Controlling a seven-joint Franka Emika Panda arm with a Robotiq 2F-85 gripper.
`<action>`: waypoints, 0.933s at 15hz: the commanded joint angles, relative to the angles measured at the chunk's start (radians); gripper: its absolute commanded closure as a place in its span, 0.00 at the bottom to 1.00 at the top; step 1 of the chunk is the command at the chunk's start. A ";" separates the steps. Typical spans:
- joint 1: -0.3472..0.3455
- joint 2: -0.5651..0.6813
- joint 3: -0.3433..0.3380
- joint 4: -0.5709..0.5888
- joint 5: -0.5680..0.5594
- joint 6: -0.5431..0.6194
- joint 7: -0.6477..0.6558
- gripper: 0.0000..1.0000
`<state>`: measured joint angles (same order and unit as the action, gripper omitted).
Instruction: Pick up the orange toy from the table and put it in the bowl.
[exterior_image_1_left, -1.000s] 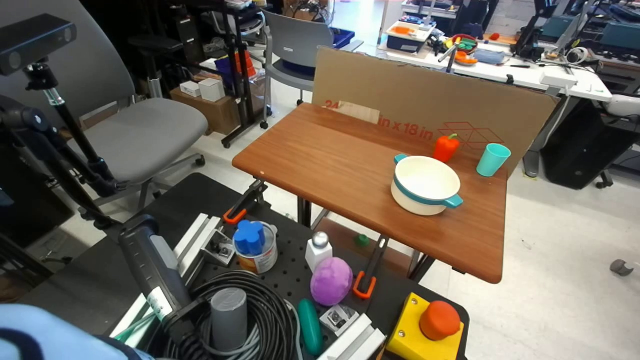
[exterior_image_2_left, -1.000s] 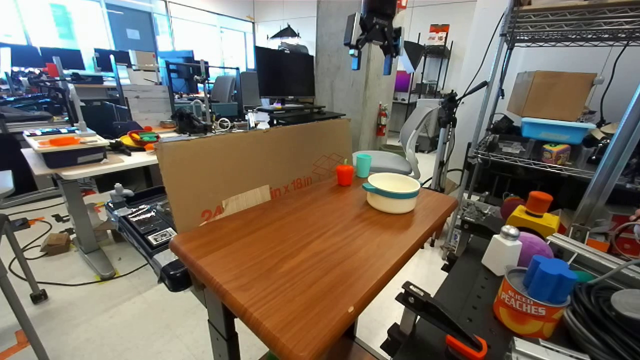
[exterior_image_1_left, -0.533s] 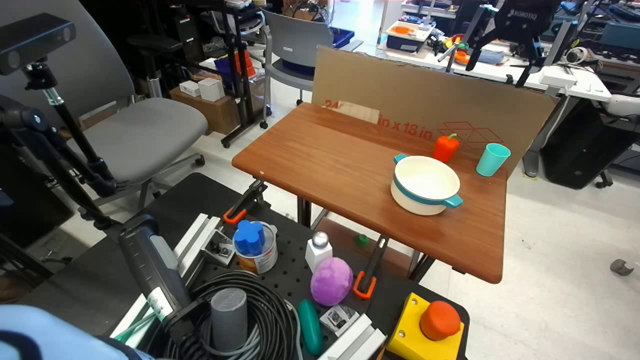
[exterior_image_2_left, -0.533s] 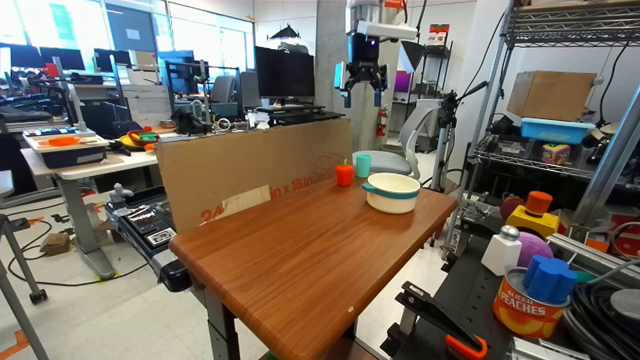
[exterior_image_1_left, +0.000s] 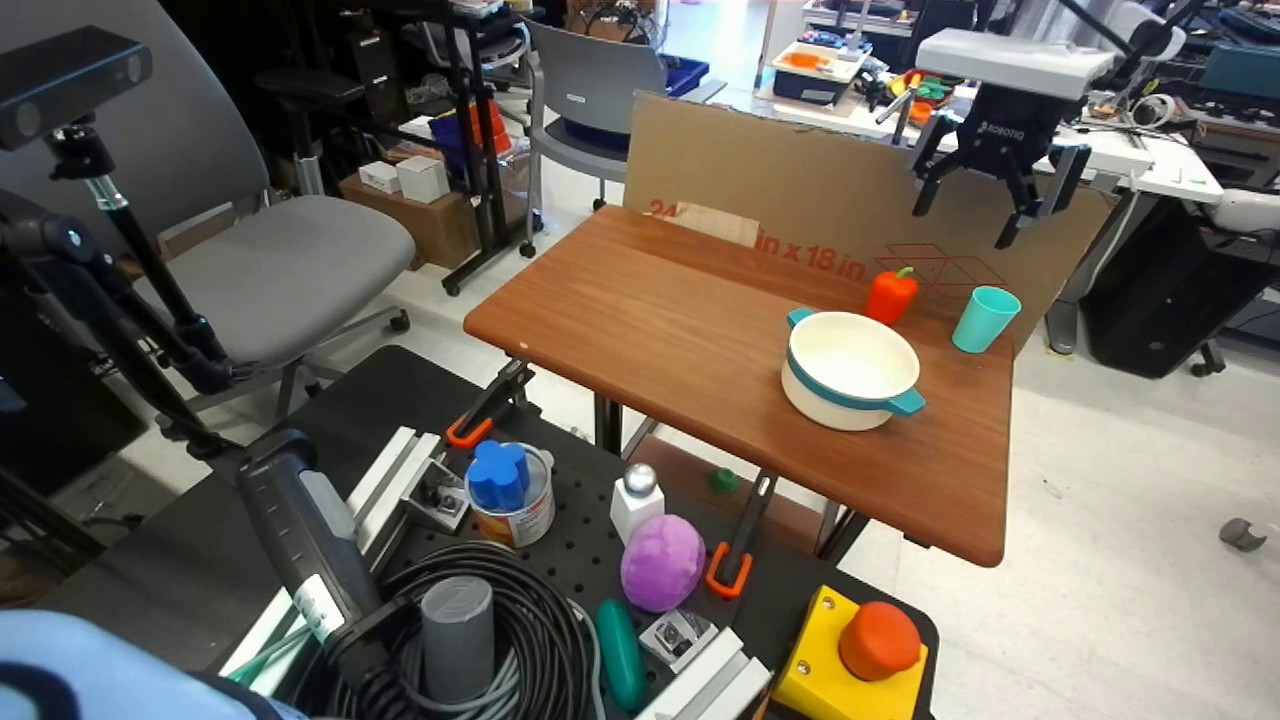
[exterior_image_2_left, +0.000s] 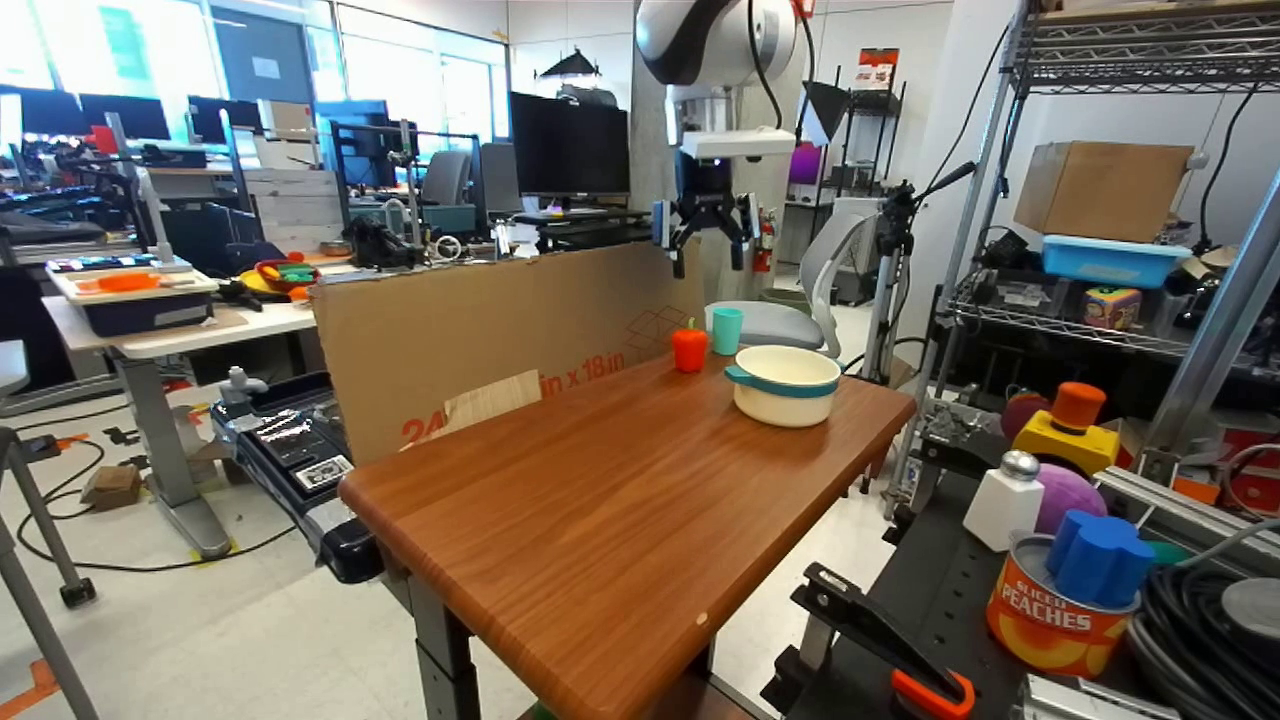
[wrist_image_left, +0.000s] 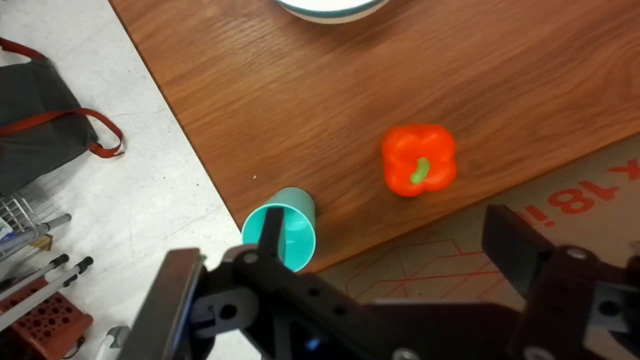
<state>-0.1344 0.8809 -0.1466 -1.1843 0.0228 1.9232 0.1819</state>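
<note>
The toy (exterior_image_1_left: 890, 296) is seen on the surface (exterior_image_1_left: 640, 320), its foot partly masked by the bowl (exterior_image_1_left: 850, 362) in an exterior view. In the wrist view the bowl is cropped — and the cup (wrist_image_left: 299, 236) is partly covered by the end effector (wrist_image_left: 386, 225), spread wide overhead.

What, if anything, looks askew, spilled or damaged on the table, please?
Nothing looks tipped or spilled: the orange toy, bowl and teal cup stand upright. One small oddity, in an exterior view: a pale spot near the edge of the table, breaking the even brown; it may be a chip.
</note>
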 joint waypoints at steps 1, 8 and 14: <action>0.002 0.121 -0.009 0.141 -0.019 -0.002 0.056 0.00; 0.040 0.197 -0.014 0.143 -0.062 -0.005 0.074 0.00; 0.052 0.230 -0.017 0.142 -0.079 -0.005 0.090 0.33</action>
<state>-0.0940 1.0896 -0.1562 -1.0703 -0.0402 1.9247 0.2561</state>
